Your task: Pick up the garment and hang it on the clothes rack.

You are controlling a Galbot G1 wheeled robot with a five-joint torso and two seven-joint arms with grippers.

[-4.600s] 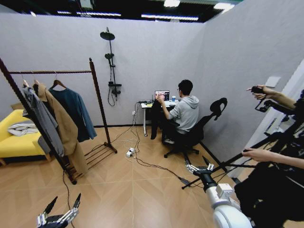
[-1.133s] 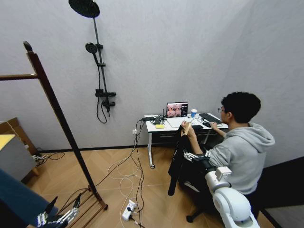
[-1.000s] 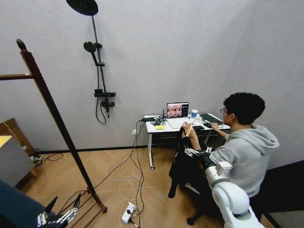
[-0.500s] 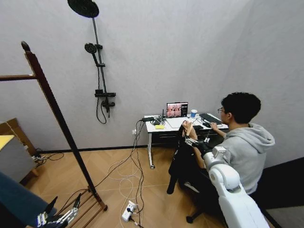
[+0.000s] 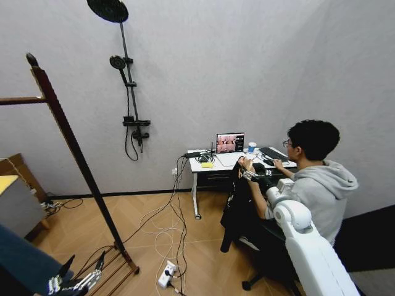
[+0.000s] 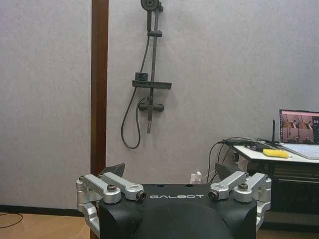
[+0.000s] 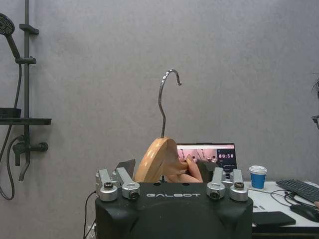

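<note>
Over by the counter [image 5: 203,165], the right gripper [image 5: 249,176] sits around the pale wooden hanger [image 7: 158,160] of the limp black garment [image 5: 237,206]; a person's fingers [image 7: 190,176] hold it too. Can't tell if it's clamped. I'd grip the smooth neck squarely, hook upright. Left gripper [image 6: 172,186] hangs apart near the clothes rack [image 5: 68,139].

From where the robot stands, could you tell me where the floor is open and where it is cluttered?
Open wood floor lies between the clothes rack post and the wall. Crowded: cables and a power strip left of the desk, and the spot where the right end effector meets the garment by the seated person.
</note>
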